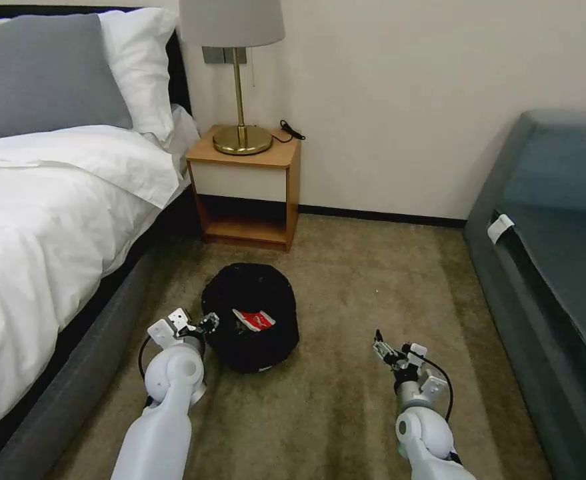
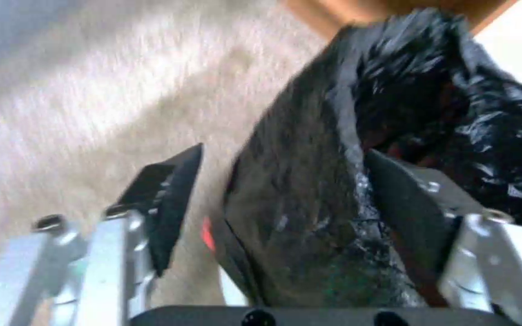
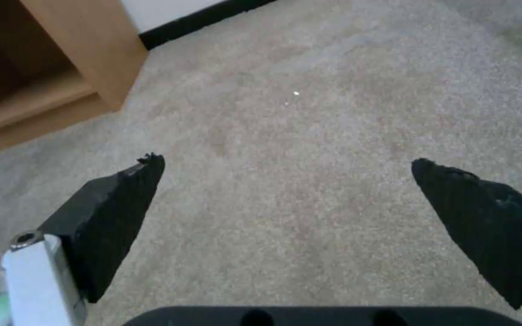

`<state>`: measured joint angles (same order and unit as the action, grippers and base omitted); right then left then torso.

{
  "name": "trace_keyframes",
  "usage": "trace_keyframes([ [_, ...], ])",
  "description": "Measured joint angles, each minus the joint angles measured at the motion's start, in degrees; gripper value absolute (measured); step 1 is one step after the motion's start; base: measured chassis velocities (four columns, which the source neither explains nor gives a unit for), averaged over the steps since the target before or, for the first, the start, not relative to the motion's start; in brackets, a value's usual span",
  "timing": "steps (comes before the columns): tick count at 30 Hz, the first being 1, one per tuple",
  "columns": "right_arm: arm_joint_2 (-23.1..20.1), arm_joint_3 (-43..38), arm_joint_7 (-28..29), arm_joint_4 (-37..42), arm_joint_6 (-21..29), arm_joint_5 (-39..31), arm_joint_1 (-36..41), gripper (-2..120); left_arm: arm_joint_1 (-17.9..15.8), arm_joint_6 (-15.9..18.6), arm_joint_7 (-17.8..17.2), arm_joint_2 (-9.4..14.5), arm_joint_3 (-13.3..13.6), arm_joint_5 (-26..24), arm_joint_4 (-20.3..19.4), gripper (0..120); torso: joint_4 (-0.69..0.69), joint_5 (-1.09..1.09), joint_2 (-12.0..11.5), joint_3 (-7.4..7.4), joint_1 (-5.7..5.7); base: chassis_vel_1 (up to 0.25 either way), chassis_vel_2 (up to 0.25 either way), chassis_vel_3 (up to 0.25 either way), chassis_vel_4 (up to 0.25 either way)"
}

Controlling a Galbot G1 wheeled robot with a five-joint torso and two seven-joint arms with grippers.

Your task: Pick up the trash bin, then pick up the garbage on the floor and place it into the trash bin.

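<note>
The trash bin [image 1: 251, 319] is straddled at its rim by the left tool [image 1: 206, 323], whose jaws are parted. A red-and-white packet [image 1: 254, 321] is seen inside. The right tool [image 3: 285, 203] is held spread wide over bare carpet [image 3: 309, 136].

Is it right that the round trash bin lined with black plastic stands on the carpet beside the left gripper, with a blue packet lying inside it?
Not quite. The packet inside the round trash bin lined with black plastic is red and white, not blue, as the head view shows. The bin does stand on the carpet beside the left gripper.
</note>
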<state>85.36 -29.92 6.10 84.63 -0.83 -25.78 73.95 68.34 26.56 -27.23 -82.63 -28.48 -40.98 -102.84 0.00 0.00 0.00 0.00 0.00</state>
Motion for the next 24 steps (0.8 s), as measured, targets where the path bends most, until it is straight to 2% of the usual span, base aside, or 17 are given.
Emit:
trace_keyframes([
  [3, 0.4, 0.0, -0.1, 1.3, -0.1, 0.4, 1.3, 100, 2.9, -2.5, 4.0, 1.0, -0.2, 8.1, -3.1, 94, 0.00, 0.00, 0.0, 0.00, 0.00, 0.000, 0.000, 0.000, 0.000],
  [4, 0.4, 0.0, -0.1, 1.3, -0.1, 0.4, 1.3, 100, 2.9, -2.5, 4.0, 1.0, -0.2, 8.1, -3.1, 94, 0.00, 0.00, 0.0, 0.00, 0.00, 0.000, 0.000, 0.000, 0.000],
  [6, 0.7, 0.0, -0.2, 2.2, -0.3, 1.0, 2.3, 100, 5.4, -4.5, 6.8, 1.7, -0.3, 14.4, -6.0, 99, 0.00, 0.00, 0.0, 0.00, 0.00, 0.000, 0.000, 0.000, 0.000],
  [7, 0.9, 0.0, -0.4, 2.6, -0.5, 1.5, 2.7, 100, 6.3, -5.5, 8.0, 1.9, -0.3, 16.8, -6.7, 100, 0.00, 0.01, 0.0, 0.00, 0.00, 0.000, 0.000, 0.000, 0.000],
  [8, 0.9, 0.0, -0.4, 2.6, -0.5, 1.5, 2.7, 100, 6.3, -5.5, 8.0, 1.9, -0.3, 16.8, -6.7, 100, 0.00, 0.01, 0.0, 0.00, 0.00, 0.000, 0.000, 0.000, 0.000],
  [11, 1.3, -0.3, -1.4, 3.9, -1.2, 3.7, 4.4, 100, 9.6, -8.6, 12.1, 2.4, -0.7, 23.8, -9.0, 100, 0.00, 0.00, 0.0, 0.00, 0.00, 0.000, 0.000, 0.000, 0.000],
  [12, 1.3, -0.3, -1.4, 3.9, -1.2, 3.7, 4.4, 100, 9.6, -8.6, 12.1, 2.4, -0.7, 23.8, -9.0, 100, 0.00, 0.00, 0.0, 0.00, 0.00, 0.000, 0.000, 0.000, 0.000],
  [16, 1.6, -0.4, -2.2, 5.5, -2.8, 4.9, 6.9, 100, 14.5, -12.0, 18.4, 3.2, -0.9, 33.1, -11.3, 100, 0.00, 0.00, 0.0, 0.00, 0.00, 0.000, 0.000, 0.000, 0.000],
  [17, 1.6, -0.4, -2.2, 5.5, -2.8, 4.9, 6.9, 100, 14.5, -12.0, 18.4, 3.2, -0.9, 33.1, -11.3, 100, 0.00, 0.00, 0.0, 0.00, 0.00, 0.000, 0.000, 0.000, 0.000],
  [20, 2.0, -0.5, -2.6, 5.9, -5.2, 5.3, 8.0, 100, 17.3, -14.5, 22.4, 3.6, -1.3, 38.8, -12.4, 100, 0.00, 0.00, 0.0, 0.00, 0.00, 0.000, 0.000, 0.000, 0.000],
  [21, 2.0, -0.5, -2.6, 5.9, -5.2, 5.3, 8.0, 100, 17.3, -14.5, 22.4, 3.6, -1.3, 38.8, -12.4, 100, 0.00, 0.00, 0.0, 0.00, 0.00, 0.000, 0.000, 0.000, 0.000],
  [24, 2.5, -0.5, -3.1, 6.6, -7.3, 5.4, 9.0, 100, 21.0, -18.8, 24.4, 3.5, -1.3, 44.0, -13.9, 100, 0.00, 0.00, 0.0, 0.00, 0.00, 0.000, 0.000, 0.000, 0.000],
])
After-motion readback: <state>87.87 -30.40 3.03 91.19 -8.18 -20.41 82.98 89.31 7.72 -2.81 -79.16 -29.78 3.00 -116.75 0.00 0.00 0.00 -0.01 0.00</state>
